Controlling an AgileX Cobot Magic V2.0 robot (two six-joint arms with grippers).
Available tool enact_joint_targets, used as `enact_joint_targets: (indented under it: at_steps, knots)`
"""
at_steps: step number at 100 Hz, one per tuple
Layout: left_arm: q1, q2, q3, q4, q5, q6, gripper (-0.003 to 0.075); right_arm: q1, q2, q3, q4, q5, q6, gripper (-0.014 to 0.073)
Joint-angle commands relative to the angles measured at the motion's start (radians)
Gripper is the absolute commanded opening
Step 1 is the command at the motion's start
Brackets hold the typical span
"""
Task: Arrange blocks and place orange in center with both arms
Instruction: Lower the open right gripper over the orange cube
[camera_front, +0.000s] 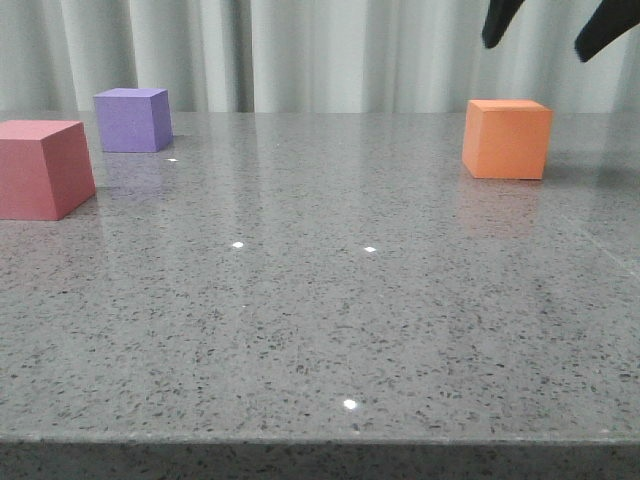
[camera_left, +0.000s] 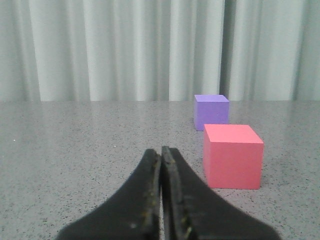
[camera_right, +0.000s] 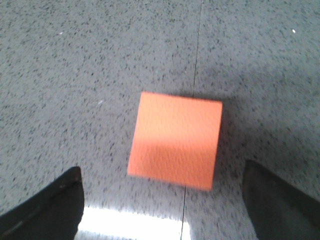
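Orange cube (camera_right: 175, 140) sits directly beneath the right gripper (camera_right: 165, 205), whose wide-spread empty fingers straddle it, hovering well above.

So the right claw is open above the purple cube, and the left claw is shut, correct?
Not quite: the right claw is open above the orange cube, not the purple cube; the right wrist view shows it. The left claw is indeed shut.
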Motion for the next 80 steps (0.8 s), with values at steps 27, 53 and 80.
enact_joint_targets:
  at_steps: [27,53,80]
  knots:
    - [0.005,-0.032,0.043,-0.005,-0.073,0.001,-0.0020,-0.001,0.109,-0.118,-0.040,-0.052,0.001,0.0633]
    - [0.005,-0.032,0.043,-0.005,-0.073,0.001,-0.0020,-0.001,0.149,-0.118,-0.046,-0.051,0.001,0.0579]
    - [0.005,-0.032,0.043,-0.005,-0.073,0.001,-0.0020,-0.001,0.140,-0.138,-0.036,-0.003,0.001,0.0311]
